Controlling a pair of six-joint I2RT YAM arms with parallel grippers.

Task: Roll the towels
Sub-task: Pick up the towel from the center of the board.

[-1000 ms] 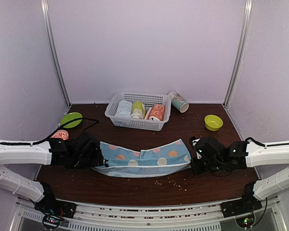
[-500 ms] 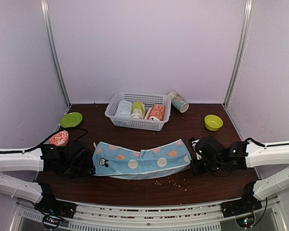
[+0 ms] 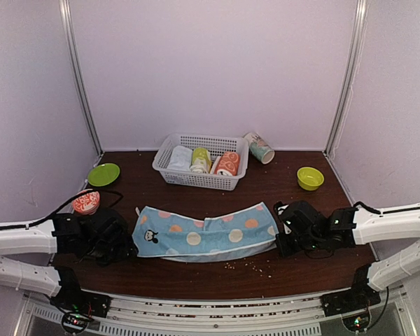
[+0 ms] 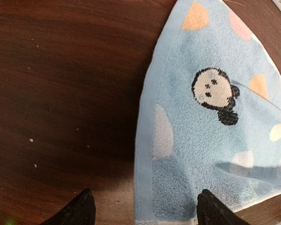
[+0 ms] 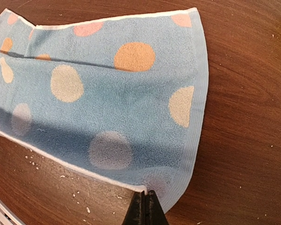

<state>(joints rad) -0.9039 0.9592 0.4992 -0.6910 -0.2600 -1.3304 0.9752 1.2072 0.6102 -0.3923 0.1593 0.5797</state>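
Top camera looks from high behind over the whole tabletop (image 3: 280,189). Both wrist cameras look down closely; all share the blue towel (image 3: 196,234).

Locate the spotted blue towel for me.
In the top view, the light blue towel lies spread across the front middle of the table, between the left gripper and the right gripper, just nearer than the white basket.

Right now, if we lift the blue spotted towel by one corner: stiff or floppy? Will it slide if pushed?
Probably floppy: the blue spotted towel lies bowed with a loose fold along it, so it should drape from a corner. Likely light, since it looks like thin terry. Pushed, it would more likely bunch than slide on the table.
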